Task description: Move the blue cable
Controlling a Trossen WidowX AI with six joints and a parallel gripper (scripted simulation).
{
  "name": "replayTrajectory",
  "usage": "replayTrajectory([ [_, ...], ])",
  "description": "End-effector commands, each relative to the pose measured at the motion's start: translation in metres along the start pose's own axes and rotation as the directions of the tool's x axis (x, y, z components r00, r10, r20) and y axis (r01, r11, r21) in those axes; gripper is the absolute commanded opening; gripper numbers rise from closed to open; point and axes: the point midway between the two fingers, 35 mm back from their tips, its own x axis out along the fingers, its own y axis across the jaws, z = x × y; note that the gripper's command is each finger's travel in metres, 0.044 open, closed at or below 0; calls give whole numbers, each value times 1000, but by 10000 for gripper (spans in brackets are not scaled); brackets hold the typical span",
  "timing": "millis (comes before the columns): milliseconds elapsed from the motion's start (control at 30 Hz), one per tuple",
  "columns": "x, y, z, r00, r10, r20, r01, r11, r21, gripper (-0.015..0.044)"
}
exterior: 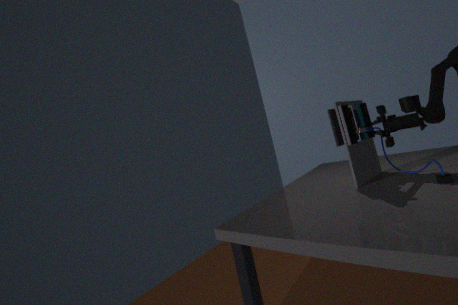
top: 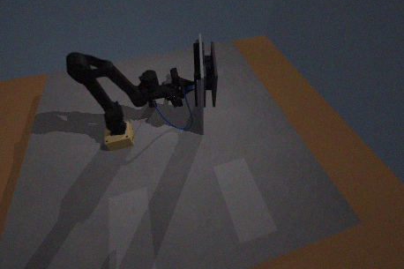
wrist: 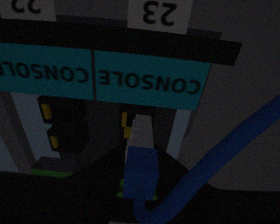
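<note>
My gripper [top: 193,85] [exterior: 373,129] [wrist: 139,148] is shut on the blue plug. In the wrist view the blue plug [wrist: 141,167] points its pale front end at the dark ports under the teal CONSOLE label [wrist: 152,82] by number 23. The tip overlaps the edge of a port; whether it is inside cannot be told. The neighbouring CONSOLE label [wrist: 42,71], by number 22, has two dark ports [wrist: 67,112] with yellow marks below it, without a plug. The blue cable [top: 183,129] [exterior: 410,172] [wrist: 226,143] hangs in a loop. The tab is not clear.
An upright grey panel [top: 202,117] [exterior: 364,162] carries the dark server units on the grey table [top: 304,195] [exterior: 300,226]. A dark bar [wrist: 116,44] runs across above the labels in the wrist view. The cable crosses the right side of that view. A small dark block [exterior: 444,178] holds the cable's other end.
</note>
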Motion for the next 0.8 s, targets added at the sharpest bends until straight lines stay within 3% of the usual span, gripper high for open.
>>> replayTrajectory([
  [0,1,2,-1,1000,8,-6,-8,1000,-4,0],
  [767,1,-1,0,1000,9,-6,-9,1000,-4,0],
])
